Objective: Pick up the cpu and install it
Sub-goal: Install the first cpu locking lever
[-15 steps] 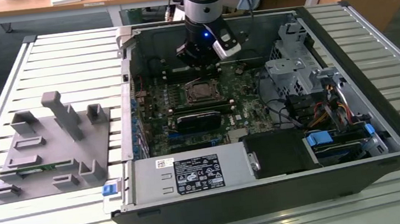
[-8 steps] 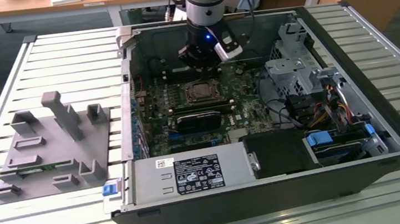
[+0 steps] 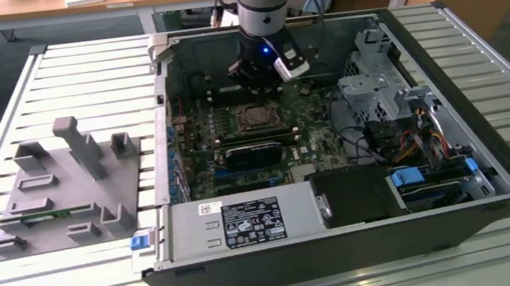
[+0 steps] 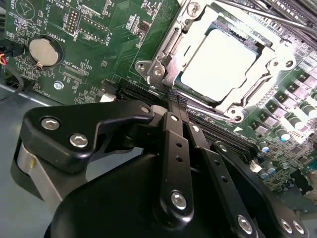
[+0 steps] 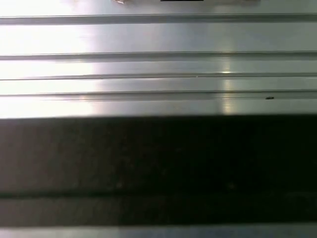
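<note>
The cpu (image 4: pixel 220 59) is a silvery square chip lying flat inside the metal socket frame (image 4: pixel 163 54) on the green motherboard (image 4: pixel 99 34). In the exterior view the cpu (image 3: pixel 254 117) sits mid-board in the open computer case (image 3: pixel 487 182). My gripper (image 3: pixel 256 88) hangs from the arm just above and behind the socket. In the second wrist view the gripper (image 4: pixel 177 100) has its two black fingers (image 4: pixel 173 129) pressed together, holding nothing, with the tips just short of the socket frame's edge.
A grey fixture block (image 3: pixel 60 185) with posts and slots stands on the slatted table (image 3: pixel 86 75) at the exterior view's left. Inside the case are a power supply (image 3: pixel 244 222), a drive cage (image 3: pixel 377 84) and cables (image 3: pixel 426 143). A coin battery (image 4: pixel 43 51) sits on the board.
</note>
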`<state>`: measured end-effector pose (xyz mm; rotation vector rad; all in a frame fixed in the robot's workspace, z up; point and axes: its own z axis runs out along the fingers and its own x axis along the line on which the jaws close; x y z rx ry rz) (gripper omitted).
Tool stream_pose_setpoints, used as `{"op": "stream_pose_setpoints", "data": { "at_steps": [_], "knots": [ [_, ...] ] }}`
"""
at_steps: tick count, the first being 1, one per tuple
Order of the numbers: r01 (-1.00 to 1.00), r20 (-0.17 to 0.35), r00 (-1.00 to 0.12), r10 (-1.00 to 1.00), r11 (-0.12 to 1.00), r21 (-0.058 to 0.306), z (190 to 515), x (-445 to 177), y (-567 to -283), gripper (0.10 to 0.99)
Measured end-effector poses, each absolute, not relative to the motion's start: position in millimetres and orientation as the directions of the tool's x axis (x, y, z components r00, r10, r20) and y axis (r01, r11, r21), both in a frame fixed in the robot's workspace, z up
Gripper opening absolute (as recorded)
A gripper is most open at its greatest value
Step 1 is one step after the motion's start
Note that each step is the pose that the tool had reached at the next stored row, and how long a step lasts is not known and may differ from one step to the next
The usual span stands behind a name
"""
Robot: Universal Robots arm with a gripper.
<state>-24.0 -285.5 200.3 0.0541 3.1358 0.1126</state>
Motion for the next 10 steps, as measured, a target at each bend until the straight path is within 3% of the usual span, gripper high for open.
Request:
{"op": "stream_pose_setpoints", "data": {
  "at_steps": [10],
  "knots": [
    [0.034,-0.002,-0.999,0.035,0.997,0.071,201.9,-24.0,-285.6,0.11]
  ]
}}
